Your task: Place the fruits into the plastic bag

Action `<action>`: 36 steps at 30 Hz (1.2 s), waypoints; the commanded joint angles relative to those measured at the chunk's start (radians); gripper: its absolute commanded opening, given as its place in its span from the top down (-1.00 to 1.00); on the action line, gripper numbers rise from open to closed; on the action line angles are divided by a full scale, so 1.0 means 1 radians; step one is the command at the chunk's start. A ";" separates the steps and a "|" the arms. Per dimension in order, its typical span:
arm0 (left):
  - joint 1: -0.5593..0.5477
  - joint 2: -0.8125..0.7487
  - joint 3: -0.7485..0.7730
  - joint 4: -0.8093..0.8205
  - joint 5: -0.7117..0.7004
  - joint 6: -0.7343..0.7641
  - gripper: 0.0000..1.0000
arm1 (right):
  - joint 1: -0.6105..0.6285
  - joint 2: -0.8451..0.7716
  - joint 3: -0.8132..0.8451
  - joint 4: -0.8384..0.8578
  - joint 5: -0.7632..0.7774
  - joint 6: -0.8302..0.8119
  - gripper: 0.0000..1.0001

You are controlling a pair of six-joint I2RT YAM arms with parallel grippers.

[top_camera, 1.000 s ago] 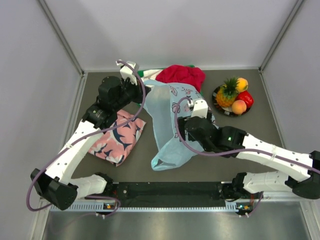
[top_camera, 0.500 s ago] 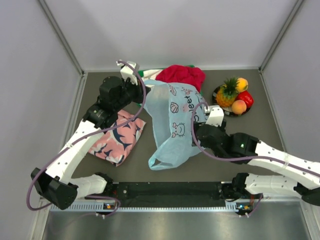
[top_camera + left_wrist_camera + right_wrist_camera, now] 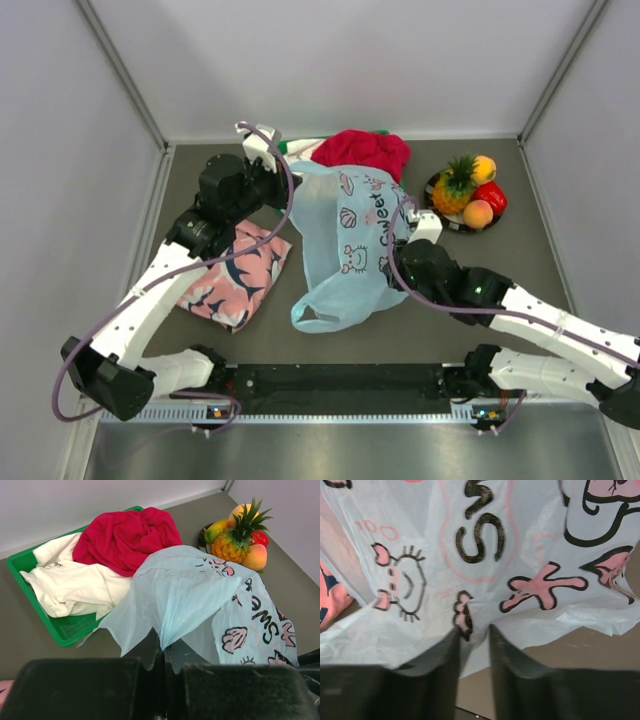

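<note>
The light-blue plastic bag hangs spread above the middle of the table. My left gripper is shut on its far-left edge and holds that edge raised. My right gripper is at the bag's right side. Its jaws stand narrow with a gap, and a fold of the film sits between them. The fruits sit together on a dark plate at the back right: pineapple, mango, peach and a red fruit.
A pink cloth with navy sharks lies left of the bag under the left arm. A green tray holding a red garment and a white one stands at the back, touching the bag. Grey walls close three sides.
My right gripper came down at the bag's right edge and its jaws narrowed around a fold. The bag now hangs wider, its print showing. The left arm held still.
</note>
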State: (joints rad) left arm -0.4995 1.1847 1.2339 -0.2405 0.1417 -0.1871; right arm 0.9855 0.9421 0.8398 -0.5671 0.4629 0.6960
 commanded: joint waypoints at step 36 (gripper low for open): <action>-0.162 -0.034 0.021 0.018 0.311 -0.195 1.00 | -0.211 -0.127 0.171 0.041 -0.164 -0.149 -0.48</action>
State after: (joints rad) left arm -0.6563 1.1469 1.2045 -0.3248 0.4786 -0.4126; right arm 0.6292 0.8936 1.0321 -0.5400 0.2707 0.4580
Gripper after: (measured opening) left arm 0.016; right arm 0.740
